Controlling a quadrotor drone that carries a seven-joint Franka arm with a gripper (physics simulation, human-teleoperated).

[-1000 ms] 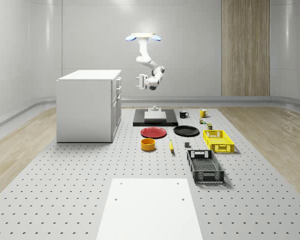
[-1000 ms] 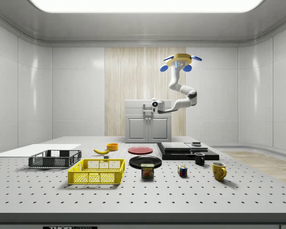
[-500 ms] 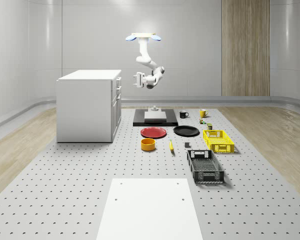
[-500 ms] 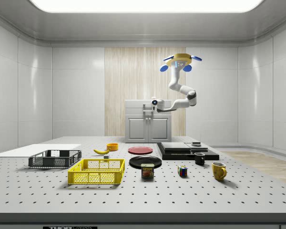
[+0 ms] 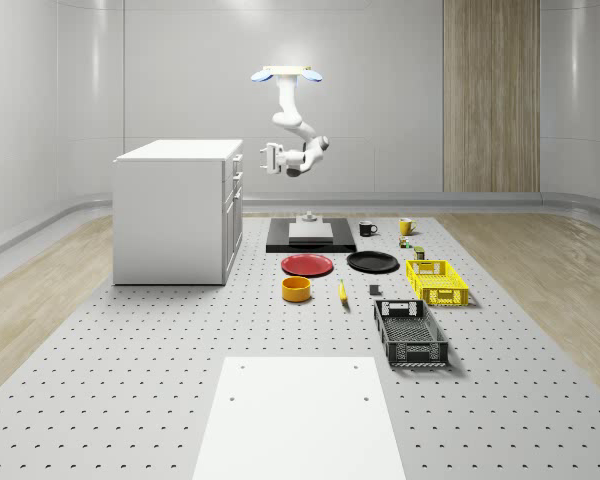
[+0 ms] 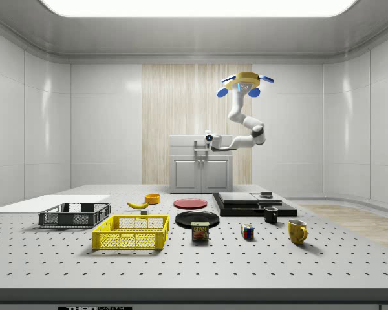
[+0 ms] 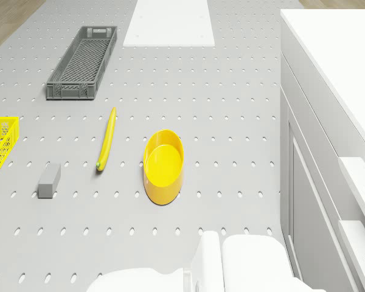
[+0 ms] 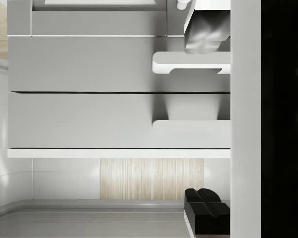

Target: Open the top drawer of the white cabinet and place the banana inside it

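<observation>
In a pale-walled room with one wood panel, a grey perforated bench (image 5: 130,380) carries the white cabinet (image 5: 175,210), drawers shut. The drone (image 5: 286,73) hovers beside it, its released hand (image 5: 270,157) facing the top drawer (image 8: 114,120). The banana (image 7: 106,138) lies mid-bench beside a yellow bowl (image 7: 163,165).

My gripper (image 5: 269,158) is too small in the whole-scene view for me to tell how its fingers stand. In the wrist view, 2 fingertips are cut by the picture's edges and a dark band covers the side beyond it. Ahead of my gripper, the white cabinet (image 8: 119,121) runs out of the picture, its handles (image 8: 191,62) cut by that band. Below me in the drone view, the yellow crate (image 7: 0,146) is cut by the edge.
</observation>
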